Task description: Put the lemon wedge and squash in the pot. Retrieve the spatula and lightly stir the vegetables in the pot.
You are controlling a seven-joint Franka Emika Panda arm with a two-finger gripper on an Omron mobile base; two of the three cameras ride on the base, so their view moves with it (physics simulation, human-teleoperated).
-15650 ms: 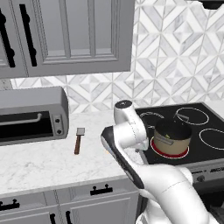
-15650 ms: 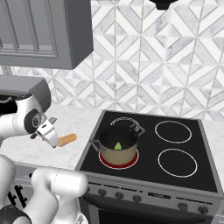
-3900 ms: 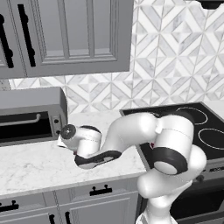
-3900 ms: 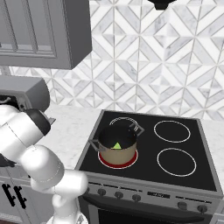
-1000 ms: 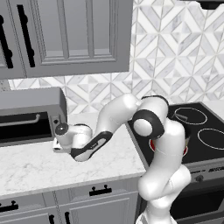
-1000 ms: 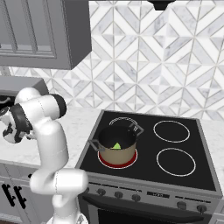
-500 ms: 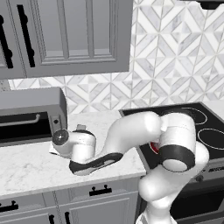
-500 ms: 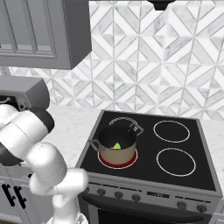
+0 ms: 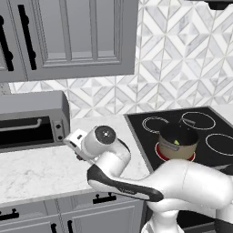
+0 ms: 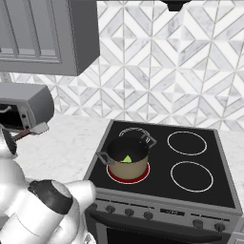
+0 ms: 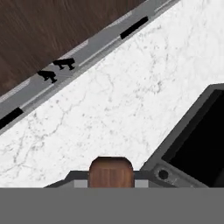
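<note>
Here the gripper (image 10: 14,138) is clenched on the spatula (image 10: 31,131), whose brown handle end (image 11: 111,172) sits between its fingers above the white table (image 11: 131,113), the pot (image 10: 127,157) well off to its side.

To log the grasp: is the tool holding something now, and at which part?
The tool holds the spatula by its reddish-brown handle; the grey blade sticks out free, above the counter.
</note>
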